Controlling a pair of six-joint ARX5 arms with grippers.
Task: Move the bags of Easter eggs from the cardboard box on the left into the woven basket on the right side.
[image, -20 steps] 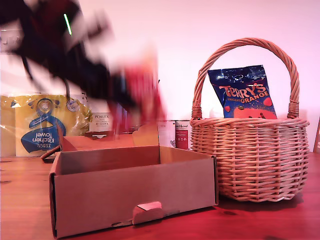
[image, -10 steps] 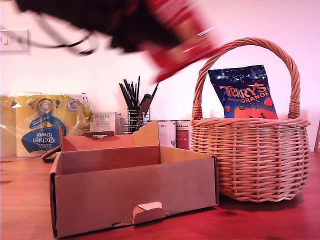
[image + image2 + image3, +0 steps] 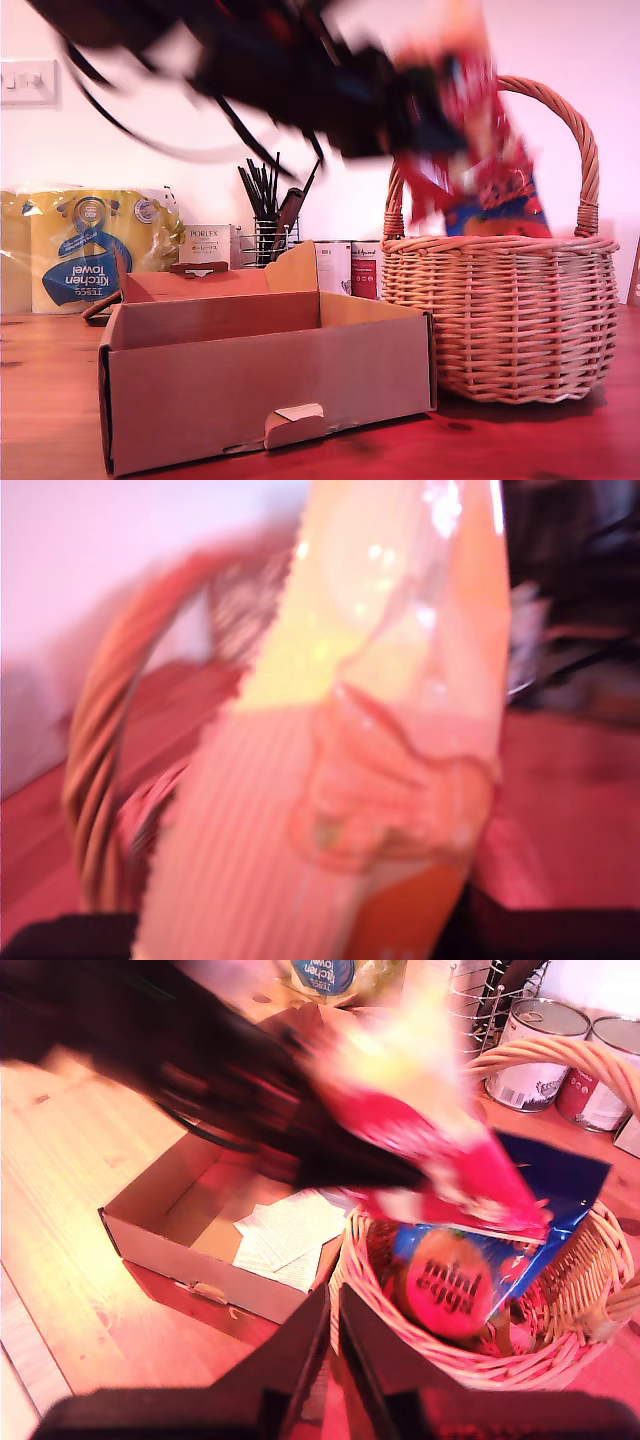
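Exterior view: a dark arm, heavily blurred, stretches from the upper left of the frame across the top to the upper right, tilted downward at its far end. There my first gripper (image 3: pixel 440 125) holds the red-and-pale-orange bag (image 3: pixel 470 140) just above the woven basket (image 3: pixel 500 310), under the handle arch. The bag overlaps the dark blue bag (image 3: pixel 500 210) standing inside the basket; whether the two touch I cannot tell. The cardboard box (image 3: pixel 260 385) sits on the wooden table (image 3: pixel 40 420) at lower left of the frame, just beside the basket.

First wrist view: the bag (image 3: pixel 330 780) fills the middle of the frame, clamped between the jaws. Jaws themselves mostly hidden by it. A blurred piece of wicker shows at the left.

Second wrist view: my second gripper (image 3: pixel 335 1360) hangs high over the basket's near rim (image 3: pixel 420 1360), jaws nearly closed with only a thin gap, nothing between them. From the upper left the first arm (image 3: pixel 180 1060) reaches over the box (image 3: pixel 200 1260). White paper sheets (image 3: pixel 290 1240) lie in the box.
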